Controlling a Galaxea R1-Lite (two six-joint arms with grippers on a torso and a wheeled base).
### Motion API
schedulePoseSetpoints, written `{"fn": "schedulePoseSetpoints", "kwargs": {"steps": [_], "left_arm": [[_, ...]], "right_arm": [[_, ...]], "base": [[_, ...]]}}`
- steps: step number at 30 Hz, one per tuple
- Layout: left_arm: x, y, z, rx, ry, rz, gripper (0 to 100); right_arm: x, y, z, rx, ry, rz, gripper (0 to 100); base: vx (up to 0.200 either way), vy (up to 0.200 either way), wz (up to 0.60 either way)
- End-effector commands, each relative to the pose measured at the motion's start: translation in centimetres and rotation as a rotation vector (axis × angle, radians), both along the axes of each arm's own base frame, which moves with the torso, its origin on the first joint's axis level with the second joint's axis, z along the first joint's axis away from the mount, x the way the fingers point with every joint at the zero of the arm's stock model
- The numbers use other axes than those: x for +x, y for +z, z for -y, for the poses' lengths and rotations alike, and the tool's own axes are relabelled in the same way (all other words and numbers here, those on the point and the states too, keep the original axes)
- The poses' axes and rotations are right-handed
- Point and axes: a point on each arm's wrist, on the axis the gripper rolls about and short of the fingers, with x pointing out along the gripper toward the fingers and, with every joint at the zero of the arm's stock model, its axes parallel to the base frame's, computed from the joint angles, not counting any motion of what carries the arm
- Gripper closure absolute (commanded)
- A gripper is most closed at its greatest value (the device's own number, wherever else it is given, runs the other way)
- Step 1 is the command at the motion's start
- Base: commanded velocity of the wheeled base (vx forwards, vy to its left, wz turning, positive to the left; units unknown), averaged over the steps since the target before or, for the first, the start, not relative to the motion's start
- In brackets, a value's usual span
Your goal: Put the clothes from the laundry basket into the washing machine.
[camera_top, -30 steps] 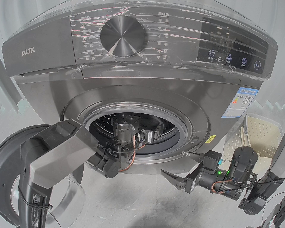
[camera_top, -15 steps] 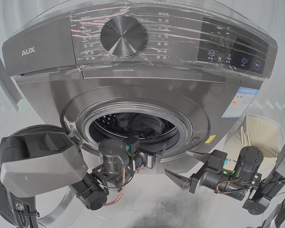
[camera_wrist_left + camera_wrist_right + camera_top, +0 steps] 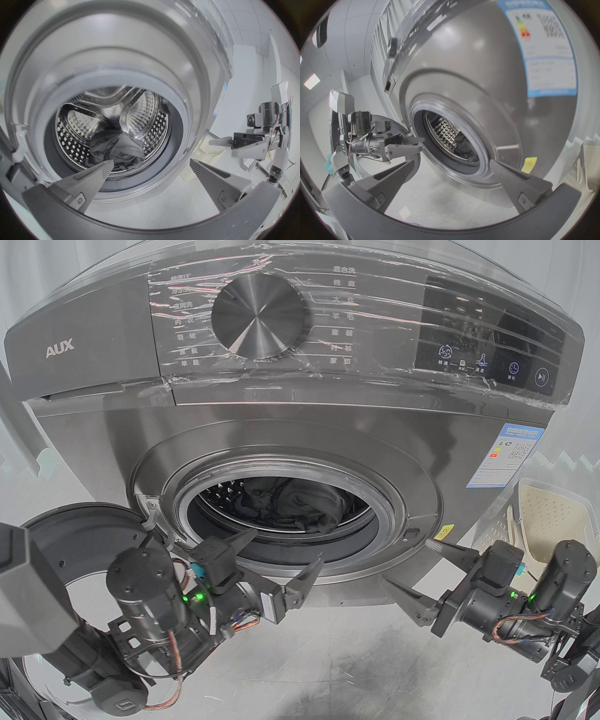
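My left gripper (image 3: 284,547), right gripper (image 3: 409,563): both wide open, empty. Clothes (image 3: 294,505) ahead of left, inside washing machine (image 3: 375,446). Laundry basket (image 3: 553,515) behind right; right arm nearer.

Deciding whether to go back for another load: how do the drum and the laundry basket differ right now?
The drum holds a dark bundle of clothes; the basket shows none in the part in view. The drum is shiny metal; the basket is cream plastic. The drum sits inside the machine; the basket stands beside it, on the robot's right. Both are perforated.
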Motion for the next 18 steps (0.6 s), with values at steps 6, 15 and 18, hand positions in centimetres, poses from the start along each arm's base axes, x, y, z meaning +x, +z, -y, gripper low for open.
{"fn": "schedulePoseSetpoints", "kwargs": {"steps": [6,15,18], "left_arm": [[-4.6,3.0,-5.0,-0.06,0.017,0.061,0],[-6.1,3.6,-9.1,-0.051,0.114,0.104,0],[-6.7,3.8,-9.7,-0.058,0.122,0.117,0]], "right_arm": [[-3.2,2.9,3.5,0.089,-0.064,0.09,0],[-3.7,1.7,7.4,0.048,-0.24,0.07,0],[-4.2,1.5,8.4,0.043,-0.284,0.071,0]], "base": [[-0.2,0.0,0.0],[-0.2,0.0,0.0],[-0.2,0.0,0.0]]}}
